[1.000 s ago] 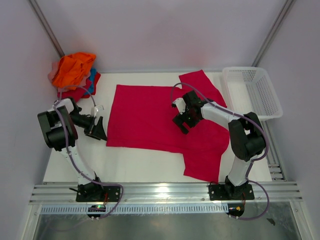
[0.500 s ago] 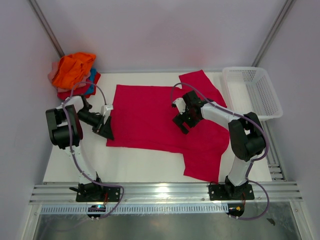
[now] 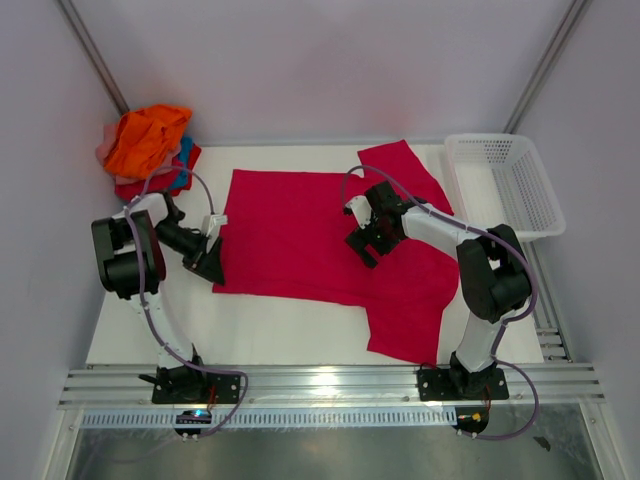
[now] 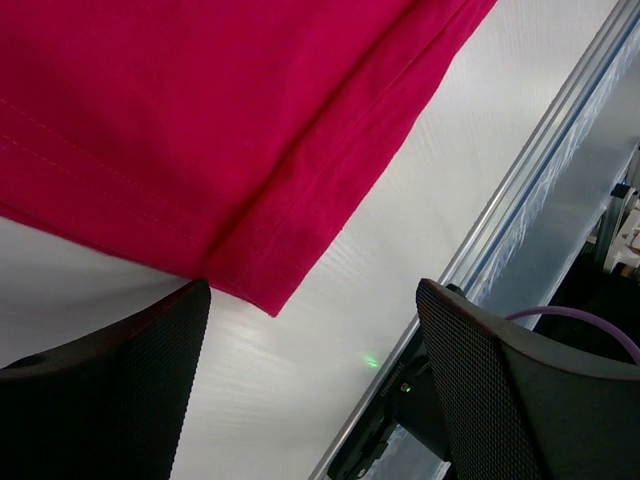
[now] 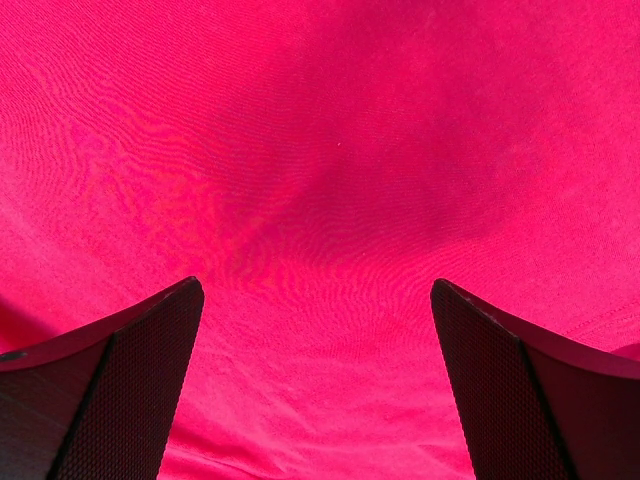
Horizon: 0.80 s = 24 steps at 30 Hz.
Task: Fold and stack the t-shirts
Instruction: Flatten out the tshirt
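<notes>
Two arms address one crimson t-shirt (image 3: 300, 235), which lies spread flat across the middle of the worktop (image 3: 280, 325), hem to the left and sleeves to the right. We find the left jaws spread around the shirt's near-left hem corner. The corner sits between them but is not pinched, a position we judge suited to gripping it for a fold. The right jaws are likewise spread, low over the cloth mid-body and holding nothing; whether they touch it we cannot tell. The pile of t-shirts (image 3: 148, 140) — orange on top, red and blue beneath — waits in the far-left corner, apart from the spread shirt. A white mesh basket (image 3: 500, 180) stands at the far right, near the far sleeve. Only the right jaws hang in the way of a fold.
</notes>
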{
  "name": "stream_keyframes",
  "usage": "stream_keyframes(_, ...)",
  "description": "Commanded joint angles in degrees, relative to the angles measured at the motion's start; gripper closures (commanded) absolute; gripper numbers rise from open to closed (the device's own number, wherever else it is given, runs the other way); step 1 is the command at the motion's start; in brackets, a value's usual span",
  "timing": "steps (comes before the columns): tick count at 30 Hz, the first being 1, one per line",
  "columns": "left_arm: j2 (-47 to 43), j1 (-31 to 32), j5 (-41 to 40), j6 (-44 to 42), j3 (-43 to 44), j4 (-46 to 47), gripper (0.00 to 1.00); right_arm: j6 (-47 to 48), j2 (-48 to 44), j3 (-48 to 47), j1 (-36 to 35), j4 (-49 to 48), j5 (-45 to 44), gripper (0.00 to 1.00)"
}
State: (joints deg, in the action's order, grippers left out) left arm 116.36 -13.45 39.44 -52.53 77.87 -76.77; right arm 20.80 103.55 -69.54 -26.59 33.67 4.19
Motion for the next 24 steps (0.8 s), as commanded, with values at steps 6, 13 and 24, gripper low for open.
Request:
stream_keyframes(6, -3.9, 0.4, -2.0, -1.5, -1.0, -18.4, 0.23, -0.6, 0.0, -1.1, -0.4, -0.4, -0.1, 0.01)
stream_keyframes(13, -2.1, 0.7, -4.6, -2.1, -0.8, -18.5, 0.24, -0.8, 0.3, -1.3, -0.4, -0.4, -0.3, 0.01)
stream_keyframes(24, 1.3, 2.8, -5.5, -2.0, 1.1, -18.4, 0.28, -0.7, 0.9, -1.5, -0.5, -0.4, -1.1, 0.01)
